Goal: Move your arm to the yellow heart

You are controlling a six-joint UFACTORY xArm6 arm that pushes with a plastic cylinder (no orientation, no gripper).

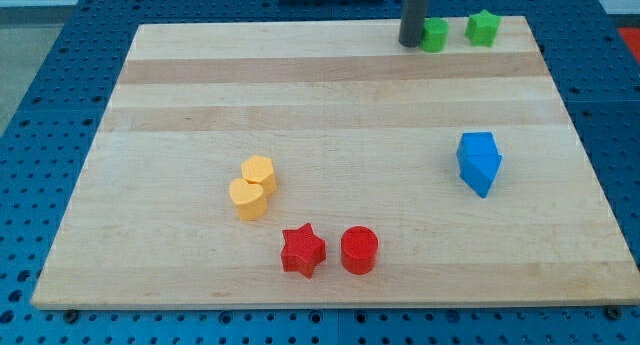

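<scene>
My tip (411, 42) stands near the board's top edge, right of centre, touching the left side of a green block (435, 34). The yellow heart (247, 199) lies left of centre in the lower half of the board, far from the tip, down and to the view's left. A second yellow block (259, 172), roughly hexagonal, touches the heart's upper right side.
A green star-like block (483, 28) sits right of the first green one. Two blue blocks (479, 162) lie pressed together at the right. A red star (302, 250) and a red cylinder (359, 250) sit near the bottom. The wooden board (330, 105) lies on a blue perforated table.
</scene>
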